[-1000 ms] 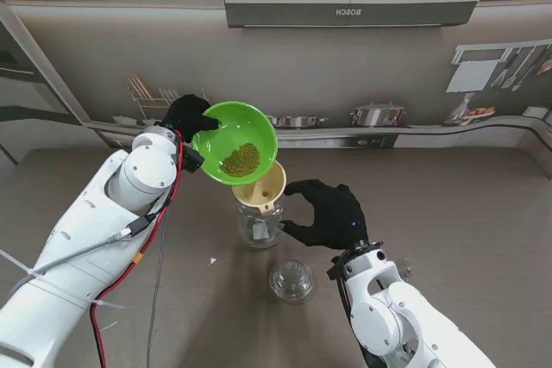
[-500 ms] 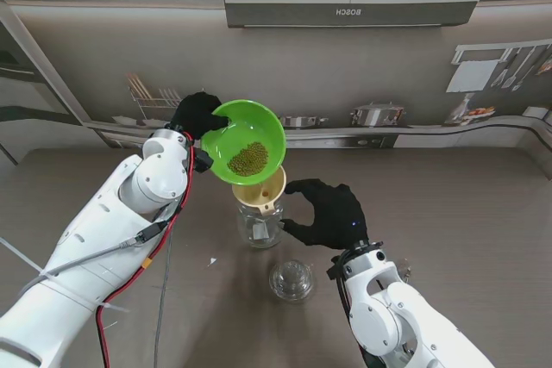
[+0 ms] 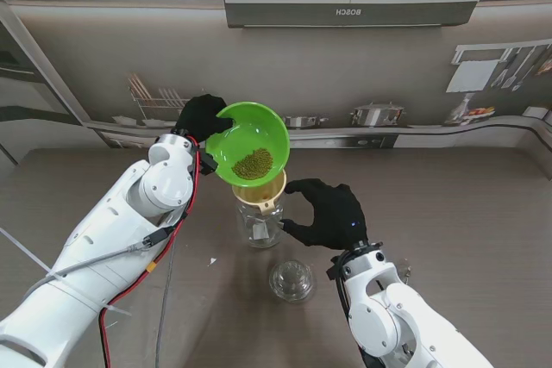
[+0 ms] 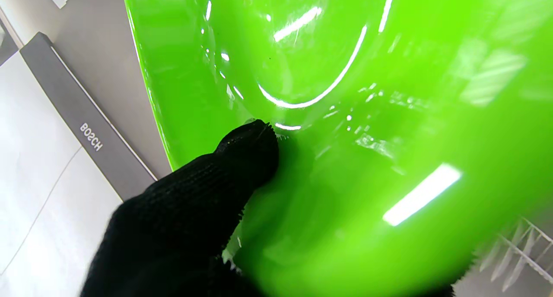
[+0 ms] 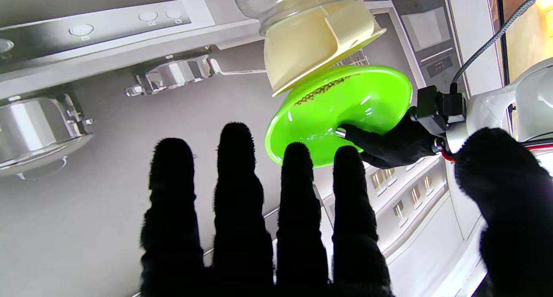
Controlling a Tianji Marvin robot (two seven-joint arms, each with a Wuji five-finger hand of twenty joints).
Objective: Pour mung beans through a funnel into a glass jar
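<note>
Gripping the green bowl [image 3: 252, 142], left hand [image 3: 200, 116] tilts it under BOSCH lettering [image 3: 352, 13].

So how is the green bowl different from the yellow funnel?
The green bowl is bigger than the yellow funnel. The bowl is tilted and held up by the left hand; the funnel sits in the glass jar. The bowl holds mung beans; the funnel looks empty. Both look like plastic.

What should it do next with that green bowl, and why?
Probably tip the green bowl a little further: the left hand holds it tilted over the funnel on the glass jar, yet the mung beans sit inside.
</note>
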